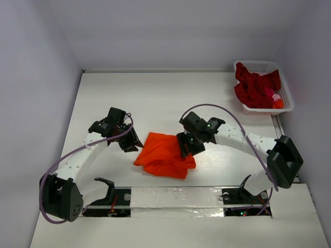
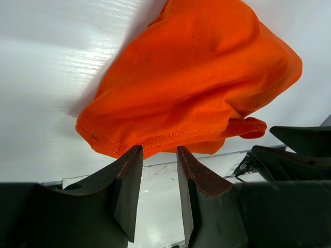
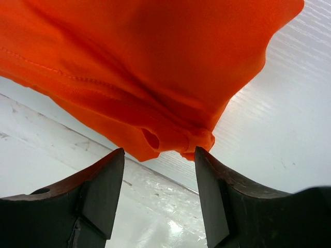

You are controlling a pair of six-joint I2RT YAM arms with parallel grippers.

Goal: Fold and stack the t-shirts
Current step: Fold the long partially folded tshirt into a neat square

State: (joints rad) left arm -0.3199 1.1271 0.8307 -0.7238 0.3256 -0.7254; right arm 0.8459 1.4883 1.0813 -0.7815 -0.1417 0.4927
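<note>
One bright orange t-shirt (image 1: 164,155) lies crumpled on the white table between my two grippers. My left gripper (image 1: 130,142) stands at its left edge. In the left wrist view the left gripper (image 2: 159,151) is open a little, and the stitched hem of the orange t-shirt (image 2: 196,88) lies just past its tips, with bare table showing between the fingers. My right gripper (image 1: 186,149) is at the cloth's right edge. In the right wrist view the right gripper (image 3: 159,152) is open wider, a bunched corner of the orange t-shirt (image 3: 155,62) just beyond the tips. Dark red t-shirts (image 1: 256,88) fill the basket.
A white latticed basket (image 1: 258,63) stands at the back right corner, with small pink and orange bits beside the red cloth. A shiny taped strip (image 1: 176,196) runs along the table's near edge between the arm bases. Grey walls close in the left, back and right.
</note>
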